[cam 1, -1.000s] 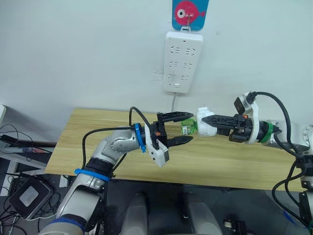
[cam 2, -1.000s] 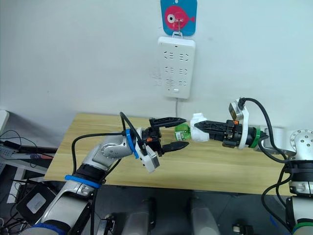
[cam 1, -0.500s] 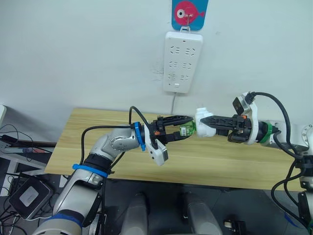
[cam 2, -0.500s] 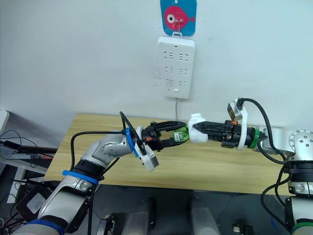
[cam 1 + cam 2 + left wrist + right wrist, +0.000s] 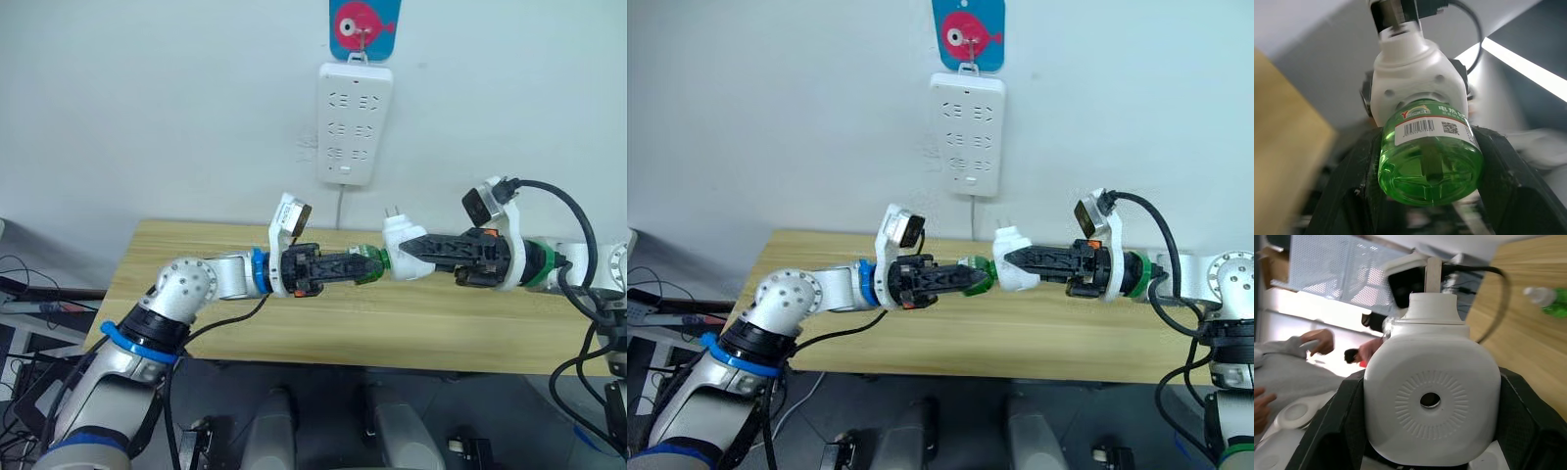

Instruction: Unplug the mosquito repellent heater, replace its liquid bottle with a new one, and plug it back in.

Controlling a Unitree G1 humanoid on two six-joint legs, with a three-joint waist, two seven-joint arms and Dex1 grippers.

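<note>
Left wrist view, fingers (image 5: 1359, 186) clamping bottle (image 5: 1430, 159)

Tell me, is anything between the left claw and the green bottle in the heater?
Nothing visible. The left claw is already shut on the green bottle, which sits in the heater held by the right claw.

- Heater (image 5: 400, 253) + its bottle (image 5: 366, 264) held mid-air above the table (image 5: 294, 323), roughly centre, between the two grippers.
- Bottle on heater's left side, seated in it.
- Left gripper (image 5: 364, 265) comes in from left, fingers either side of bottle.
- Right gripper (image 5: 408, 254) comes in from right, fingers either side of heater.
- Power strip (image 5: 353, 122) on wall behind, above heater; fish hook (image 5: 363, 26) above strip.
- New capped bottle (image 5: 1547, 301) lies on table, well apart.
</note>
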